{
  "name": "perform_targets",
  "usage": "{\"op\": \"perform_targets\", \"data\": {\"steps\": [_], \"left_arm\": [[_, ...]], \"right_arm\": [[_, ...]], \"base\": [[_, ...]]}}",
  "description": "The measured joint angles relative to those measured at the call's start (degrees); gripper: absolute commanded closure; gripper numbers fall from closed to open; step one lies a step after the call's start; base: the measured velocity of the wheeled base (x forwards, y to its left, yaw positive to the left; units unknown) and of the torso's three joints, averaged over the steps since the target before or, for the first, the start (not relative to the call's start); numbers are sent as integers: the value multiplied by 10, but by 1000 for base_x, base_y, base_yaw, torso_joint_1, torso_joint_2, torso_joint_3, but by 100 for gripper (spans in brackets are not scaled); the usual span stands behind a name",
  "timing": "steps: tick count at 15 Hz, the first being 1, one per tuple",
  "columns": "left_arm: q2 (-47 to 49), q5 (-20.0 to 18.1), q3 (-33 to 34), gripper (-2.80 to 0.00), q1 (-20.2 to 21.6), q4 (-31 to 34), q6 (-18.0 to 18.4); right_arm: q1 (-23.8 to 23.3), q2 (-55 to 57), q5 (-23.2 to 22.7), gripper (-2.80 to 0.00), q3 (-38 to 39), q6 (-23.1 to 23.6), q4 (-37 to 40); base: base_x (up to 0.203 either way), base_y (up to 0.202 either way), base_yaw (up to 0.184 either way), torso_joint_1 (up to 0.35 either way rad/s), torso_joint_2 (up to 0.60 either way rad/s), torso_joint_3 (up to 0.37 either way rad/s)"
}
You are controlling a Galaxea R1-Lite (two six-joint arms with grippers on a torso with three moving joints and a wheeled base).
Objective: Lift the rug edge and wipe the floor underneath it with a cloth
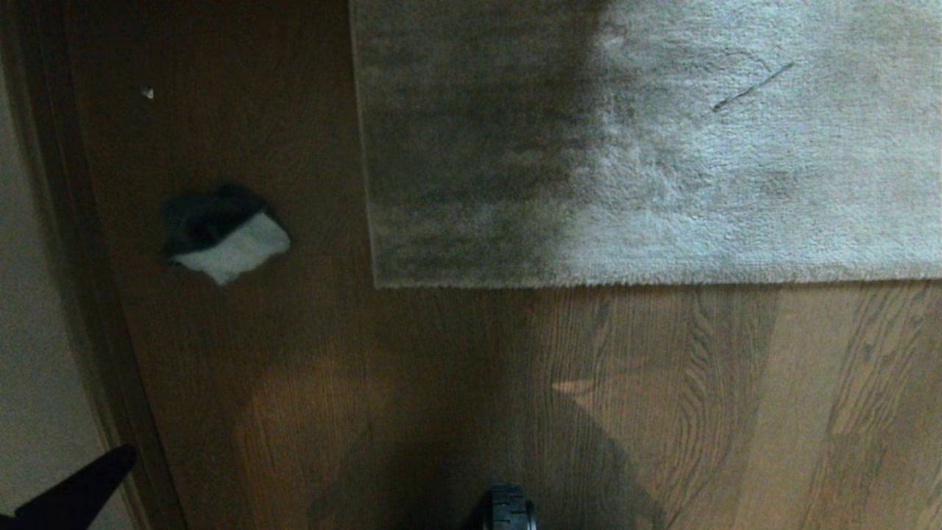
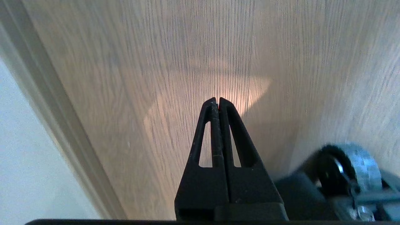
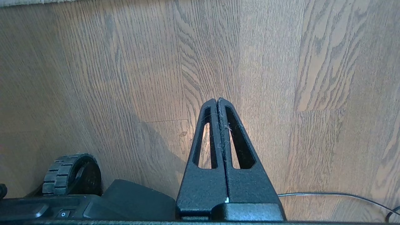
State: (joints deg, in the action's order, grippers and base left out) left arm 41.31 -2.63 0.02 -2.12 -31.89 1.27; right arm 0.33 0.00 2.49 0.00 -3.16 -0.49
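Head view shows the floor (image 1: pixel 662 405) bare in front, the rug edge (image 1: pixel 662 282) lying flat across it, and the cloth (image 1: pixel 224 237) well apart, off the rug's left corner. Left gripper (image 2: pixel 216 99) and right gripper (image 3: pixel 217 100) both hover, jaws pressed together, empty. I'd draw the left arm back, jaws shut, and leave the cloth.

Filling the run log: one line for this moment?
stage: wiping done | cloth: on floor, left of rug edge, released | rug: flat | left gripper: shut, empty | right gripper: shut, empty
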Motion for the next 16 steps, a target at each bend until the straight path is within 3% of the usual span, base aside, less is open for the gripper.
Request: {"op": "perform_targets", "data": {"steps": [10, 16], "left_arm": [[-237, 7, 0, 0, 1, 281, -16], [-318, 24, 0, 0, 13, 319, -24]], "right_arm": [[0, 0, 0, 0, 0, 0, 0], [0, 0, 0, 0, 0, 0, 0]], "base": [[0, 0, 0, 0, 0, 0], [0, 0, 0, 0, 0, 0]]}}
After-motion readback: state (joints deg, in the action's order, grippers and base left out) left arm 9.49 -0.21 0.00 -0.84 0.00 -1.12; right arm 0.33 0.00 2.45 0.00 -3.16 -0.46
